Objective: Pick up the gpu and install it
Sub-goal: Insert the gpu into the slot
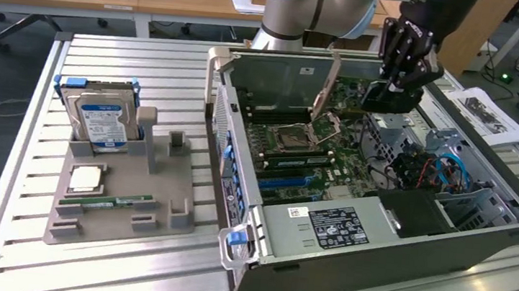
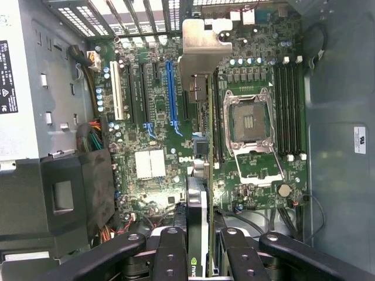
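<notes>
Nearest you, the big dark-grey computer case [image 1: 373, 266] lies open on its side on the slatted aluminium table [image 1: 130, 269]. Over its green motherboard [image 2: 158, 111] the black gripper [image 1: 387, 101] points down. Its fingers [image 2: 170, 257] are clamped on the gpu [image 2: 198, 228], a thin black card with a silvery metal end bracket, held edge-up between the long blue slot [image 2: 170, 93] and the open CPU socket [image 2: 249, 123]. Behind the case, your silver-and-pale-blue arm [image 1: 313, 6] folds over its far wall.
</notes>
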You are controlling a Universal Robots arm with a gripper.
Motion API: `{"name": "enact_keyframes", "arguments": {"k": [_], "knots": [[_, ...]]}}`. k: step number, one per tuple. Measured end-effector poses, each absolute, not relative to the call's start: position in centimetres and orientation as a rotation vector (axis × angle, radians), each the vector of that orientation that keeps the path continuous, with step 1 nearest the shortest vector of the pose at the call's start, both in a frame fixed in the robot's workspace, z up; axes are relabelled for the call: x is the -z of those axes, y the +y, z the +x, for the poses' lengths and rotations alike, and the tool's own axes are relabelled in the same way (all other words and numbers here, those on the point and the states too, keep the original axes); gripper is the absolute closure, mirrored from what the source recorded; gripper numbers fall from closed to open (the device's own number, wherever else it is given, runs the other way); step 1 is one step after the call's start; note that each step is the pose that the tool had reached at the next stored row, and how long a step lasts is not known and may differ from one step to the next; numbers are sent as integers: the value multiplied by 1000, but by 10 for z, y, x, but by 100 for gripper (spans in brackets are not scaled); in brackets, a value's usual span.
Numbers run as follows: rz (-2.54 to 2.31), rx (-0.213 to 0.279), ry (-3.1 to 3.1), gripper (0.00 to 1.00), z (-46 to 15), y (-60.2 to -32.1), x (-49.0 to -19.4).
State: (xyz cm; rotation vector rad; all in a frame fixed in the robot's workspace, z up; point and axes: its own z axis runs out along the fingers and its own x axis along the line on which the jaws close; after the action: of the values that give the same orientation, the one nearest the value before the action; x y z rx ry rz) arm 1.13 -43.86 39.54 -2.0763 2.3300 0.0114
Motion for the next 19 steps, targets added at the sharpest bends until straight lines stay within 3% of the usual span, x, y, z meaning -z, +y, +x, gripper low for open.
{"name": "enact_keyframes", "arguments": {"k": [19], "knots": [[-2139, -11, 2272, 73, 7, -439, -372]]}}
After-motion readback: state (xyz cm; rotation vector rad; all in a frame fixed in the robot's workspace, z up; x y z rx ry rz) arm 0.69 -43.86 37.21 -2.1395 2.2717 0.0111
